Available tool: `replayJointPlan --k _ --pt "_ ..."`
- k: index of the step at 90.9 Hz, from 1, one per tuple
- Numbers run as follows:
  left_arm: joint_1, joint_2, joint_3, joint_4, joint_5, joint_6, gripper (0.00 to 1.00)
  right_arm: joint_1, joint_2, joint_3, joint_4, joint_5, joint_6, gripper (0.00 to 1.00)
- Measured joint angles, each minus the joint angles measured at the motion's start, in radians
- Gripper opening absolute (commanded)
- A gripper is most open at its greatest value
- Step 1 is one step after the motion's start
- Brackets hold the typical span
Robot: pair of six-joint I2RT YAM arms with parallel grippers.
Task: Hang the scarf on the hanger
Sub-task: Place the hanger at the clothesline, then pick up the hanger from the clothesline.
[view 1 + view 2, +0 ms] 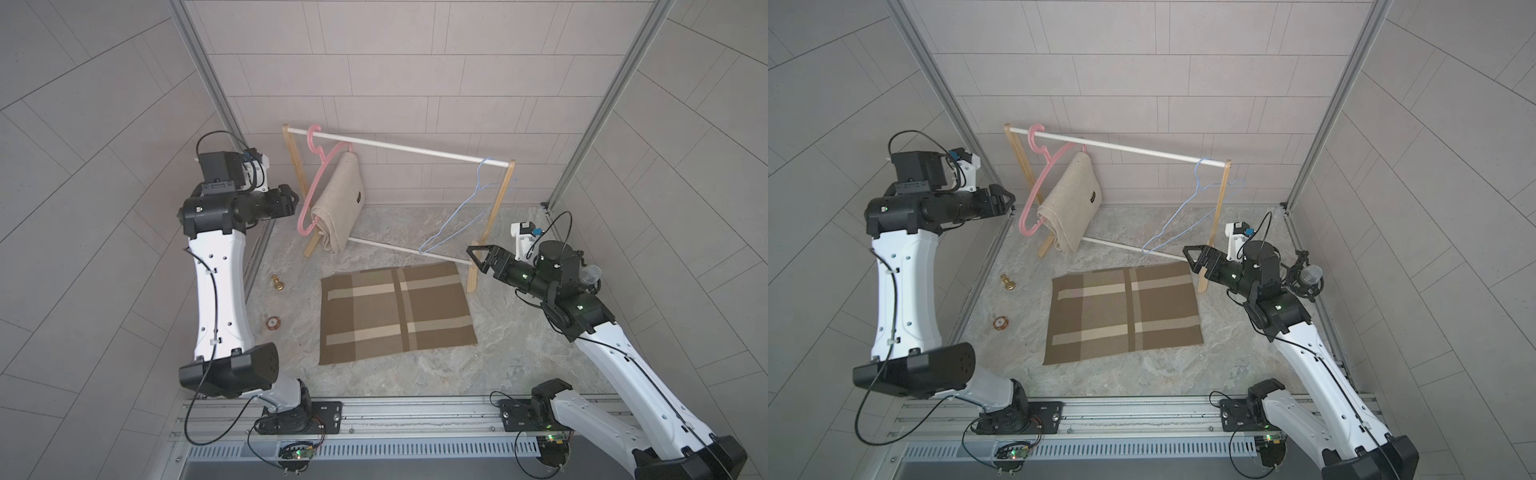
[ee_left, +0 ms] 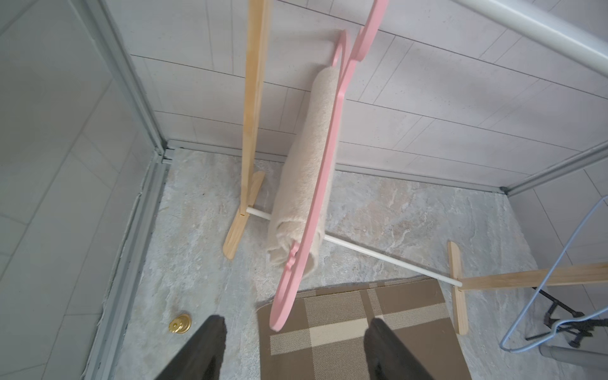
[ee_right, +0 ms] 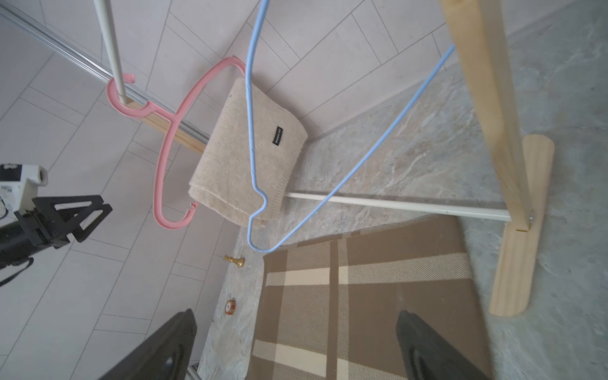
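**Scarf found on hanger; both grippers empty**

The scarf [image 1: 338, 203] was folded over the bar of the pink hanger [image 2: 312, 230]. The hanger's hook sat on the top rail of the rack [image 1: 399, 147], near the rack's left post. The hanger hung tilted, with the scarf spread along nearly its whole bar.

The left gripper [image 1: 291, 199] stood just outside the rack's left post. Its jaws were apart, it held nothing, and it was clear of the hanger. The right gripper [image 1: 473, 258] stood by the rack's right foot, jaws wide and empty.

A blue hanger [image 3: 251, 131] hung bare at the rack's right end. A plaid cloth [image 1: 397, 316] lay flat in front of the rack.

Assessment: the hanging of this scarf appeared complete, and only drawing the arms back seemed to be left. It could not be told whether the plaid cloth was a second scarf meant for the blue hanger.
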Motion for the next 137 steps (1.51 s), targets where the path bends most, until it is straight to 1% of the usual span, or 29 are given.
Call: replayJointPlan --k 6,12,27,44,50,65,72,81,92,100,110,122,137 --pt "0.000 -0.060 -0.053 0.006 -0.009 -0.010 0.70 0.001 0.035 0.015 0.057 -0.005 0.031 0.97" --pt "-0.001 -0.120 -0.116 0.018 0.008 -0.023 0.69 0.005 0.071 0.030 0.109 -0.007 0.059 0.95" --pt "-0.018 -0.258 -0.288 0.045 0.135 -0.077 0.68 0.027 0.169 0.068 0.229 -0.003 0.118 0.90" --pt "-0.105 -0.370 -0.441 0.069 0.267 -0.135 0.67 0.056 0.285 0.129 0.319 0.046 0.150 0.81" --pt "-0.143 -0.393 -0.482 0.076 0.291 -0.153 0.67 0.064 0.327 0.155 0.341 0.071 0.151 0.78" --pt "-0.233 -0.426 -0.574 0.108 0.311 -0.186 0.67 0.082 0.418 0.216 0.376 0.109 0.135 0.63" --pt "-0.250 -0.428 -0.601 0.113 0.312 -0.193 0.66 0.092 0.452 0.235 0.380 0.125 0.127 0.58" --pt "-0.252 -0.423 -0.616 0.116 0.310 -0.200 0.65 0.104 0.477 0.241 0.383 0.146 0.115 0.48" --pt "-0.254 -0.420 -0.617 0.126 0.310 -0.200 0.66 0.115 0.499 0.261 0.371 0.161 0.079 0.32" --pt "-0.254 -0.420 -0.618 0.133 0.313 -0.201 0.65 0.124 0.509 0.280 0.359 0.172 0.049 0.19" --pt "-0.261 -0.418 -0.623 0.138 0.331 -0.201 0.65 0.140 0.509 0.285 0.352 0.182 0.002 0.09" --pt "-0.277 -0.412 -0.629 0.140 0.347 -0.200 0.65 0.164 0.509 0.288 0.330 0.187 -0.055 0.00" --pt "-0.291 -0.412 -0.632 0.146 0.358 -0.200 0.66 0.211 0.509 0.326 0.288 0.202 -0.139 0.00"
